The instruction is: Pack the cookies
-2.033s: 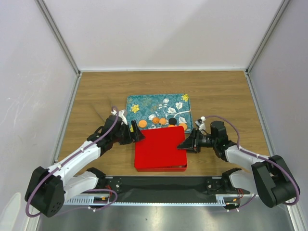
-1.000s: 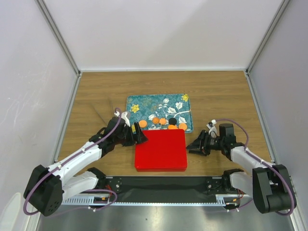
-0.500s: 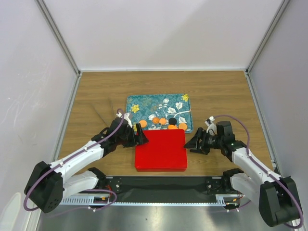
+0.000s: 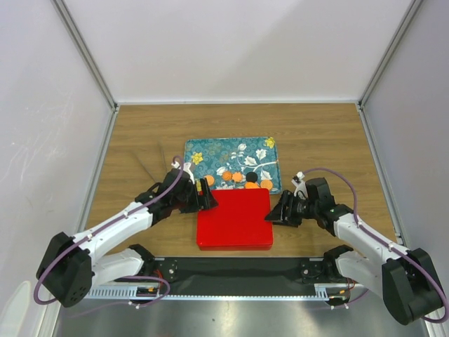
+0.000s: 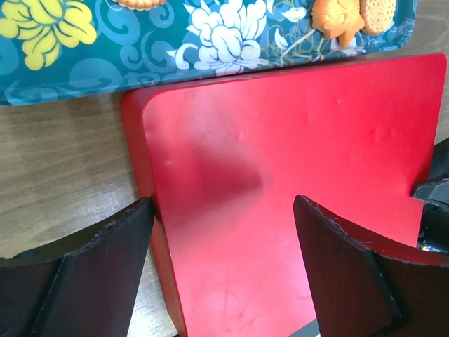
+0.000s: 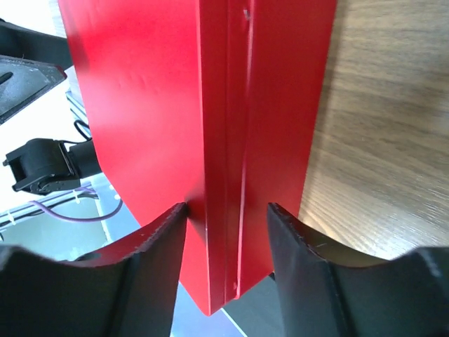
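Note:
A closed red box (image 4: 235, 217) lies flat on the table, just in front of the teal flowered tray (image 4: 231, 149). Several orange cookies (image 4: 226, 175) and a black one (image 4: 251, 176) lie along the tray's near edge. My left gripper (image 4: 208, 199) is open over the box's far left corner. In the left wrist view, its fingers (image 5: 105, 267) straddle the left edge of the red lid (image 5: 295, 154), with orange cookies (image 5: 337, 17) beyond. My right gripper (image 4: 270, 214) is open. Its jaws straddle the box's right edge (image 6: 238, 105), one above the lid and one below.
The wooden table (image 4: 316, 140) is enclosed by white walls at the back and sides. The arm bases and a black rail (image 4: 238, 270) run along the near edge, right in front of the box.
The red lid, tilted up two seconds ago, now lies flat. My right gripper backed off to the right, then came back onto the box's right edge. My left gripper shifted slightly right.

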Controlling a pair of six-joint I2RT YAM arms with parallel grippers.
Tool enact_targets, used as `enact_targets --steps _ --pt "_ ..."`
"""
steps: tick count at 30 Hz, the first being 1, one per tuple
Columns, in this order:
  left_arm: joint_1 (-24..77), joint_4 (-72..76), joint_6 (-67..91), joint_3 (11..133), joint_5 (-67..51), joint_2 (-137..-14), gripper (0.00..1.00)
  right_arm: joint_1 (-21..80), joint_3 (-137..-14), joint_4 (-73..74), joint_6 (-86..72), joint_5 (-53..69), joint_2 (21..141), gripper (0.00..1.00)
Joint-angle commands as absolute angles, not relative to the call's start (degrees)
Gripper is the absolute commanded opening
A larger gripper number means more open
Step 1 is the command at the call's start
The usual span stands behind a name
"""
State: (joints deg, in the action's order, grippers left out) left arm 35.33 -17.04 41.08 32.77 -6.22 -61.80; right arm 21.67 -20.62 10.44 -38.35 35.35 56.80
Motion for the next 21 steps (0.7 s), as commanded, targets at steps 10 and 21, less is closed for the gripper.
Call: enact_targets --steps 10,21 --pt "38.50 -17.84 41.75 39.20 -6.15 -63.02 0.86 21.97 -19.60 6.59 -39.20 33.40 57.83 0.46" --pt "39.73 -18.46 41.84 40.26 -5.89 -65.13 0.85 22.76 -18.72 5.45 -39.02 32.26 58.97 0.46"
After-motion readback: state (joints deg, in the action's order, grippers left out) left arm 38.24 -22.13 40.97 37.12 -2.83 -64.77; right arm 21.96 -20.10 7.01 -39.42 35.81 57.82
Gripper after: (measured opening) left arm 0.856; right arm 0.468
